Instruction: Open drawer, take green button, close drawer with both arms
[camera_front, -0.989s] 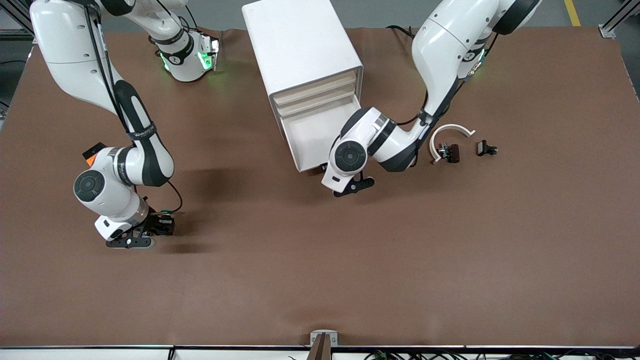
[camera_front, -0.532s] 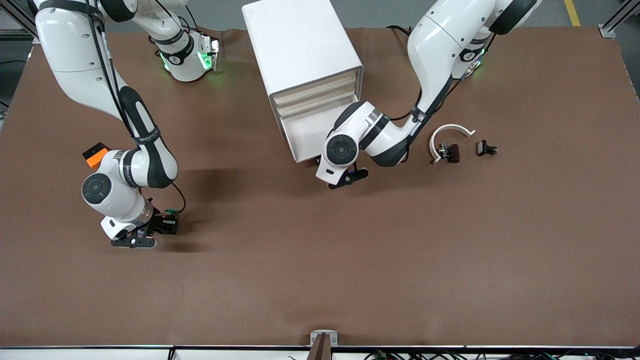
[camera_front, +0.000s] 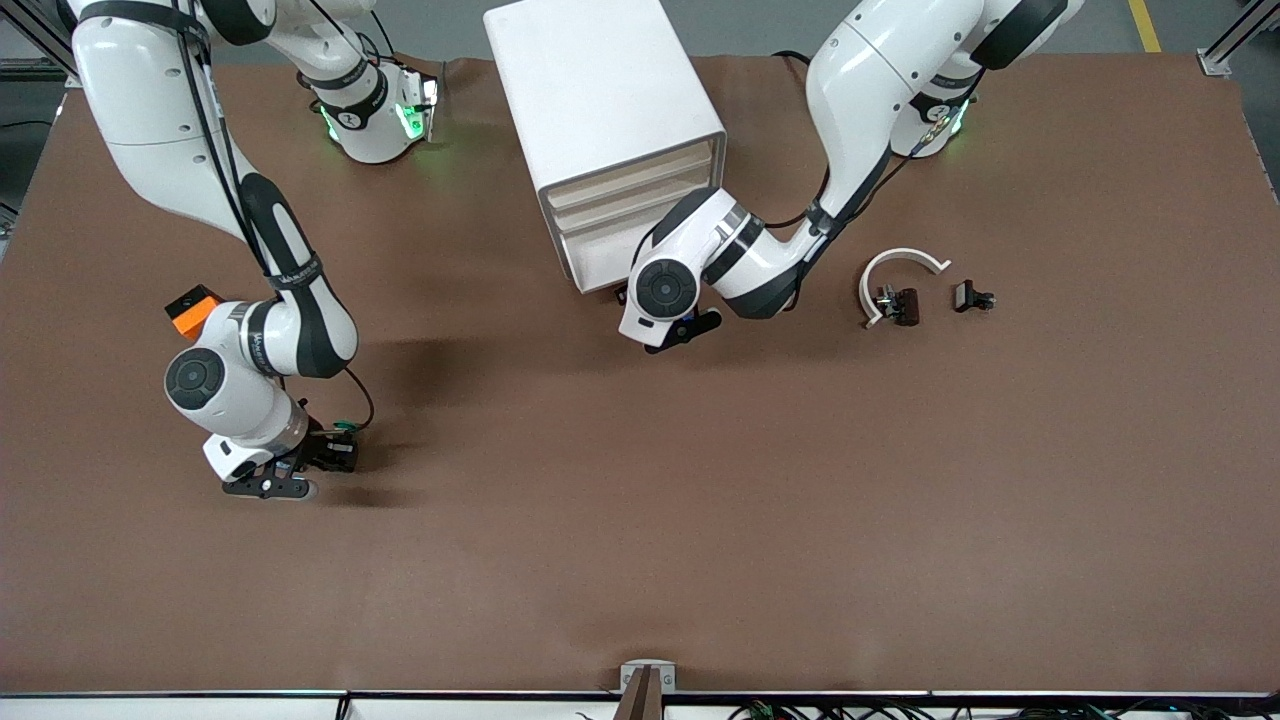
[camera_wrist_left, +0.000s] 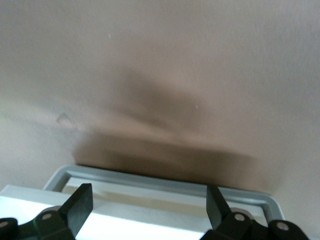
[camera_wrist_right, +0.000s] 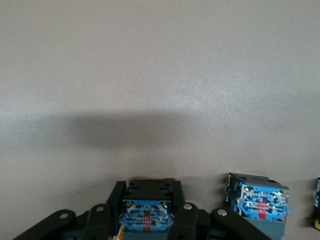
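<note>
Now left jaws (camera_wrist_left: 145, 210) gape at the drawer (camera_front: 600, 262); right jaws (camera_wrist_right: 147, 212) clamp the button (camera_wrist_right: 146, 216).

drawer (camera_front: 598, 255): white, nearly shut | button (camera_front: 343, 427): green cap, in right claw (camera_front: 325, 455), low over table

Both arms low over the table.
Left gripper (camera_wrist_left: 147, 210) spread wide, pointing steeply down; right gripper (camera_wrist_right: 149, 220) pinched on a blue-backed block, wrist bent down.
</note>
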